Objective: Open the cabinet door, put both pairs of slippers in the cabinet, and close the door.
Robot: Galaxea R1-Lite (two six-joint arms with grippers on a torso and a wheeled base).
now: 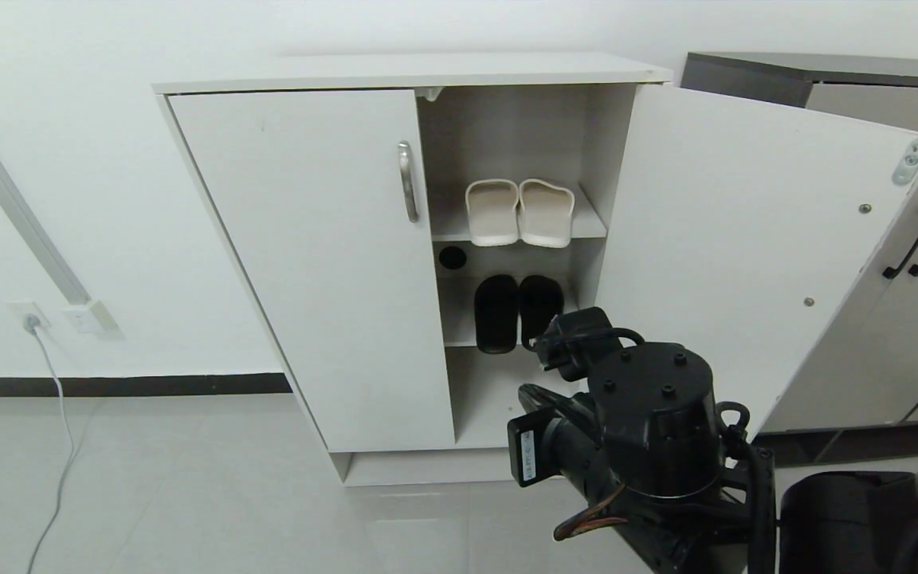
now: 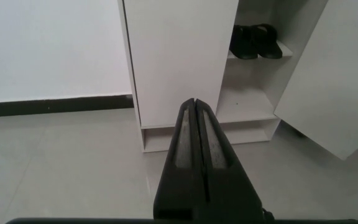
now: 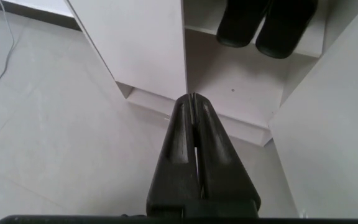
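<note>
The white cabinet [image 1: 411, 72] stands against the wall with its right door [image 1: 746, 239] swung wide and its left door [image 1: 315, 263] closed. A white pair of slippers [image 1: 519, 212] rests on the upper shelf. A black pair of slippers [image 1: 518, 312] lies on the shelf below, and the black pair [image 2: 257, 41] [image 3: 266, 22] shows from both wrists. My right gripper [image 3: 193, 99] is shut and empty, low in front of the open compartment. My left gripper [image 2: 194, 102] is shut and empty too, farther back over the floor, facing the closed door.
A grey cabinet [image 1: 889, 159] with black handles stands just behind the open door. A wall socket with a cable [image 1: 29, 323] is at the far left. Bare tiled floor [image 1: 188, 494] lies in front of the cabinet.
</note>
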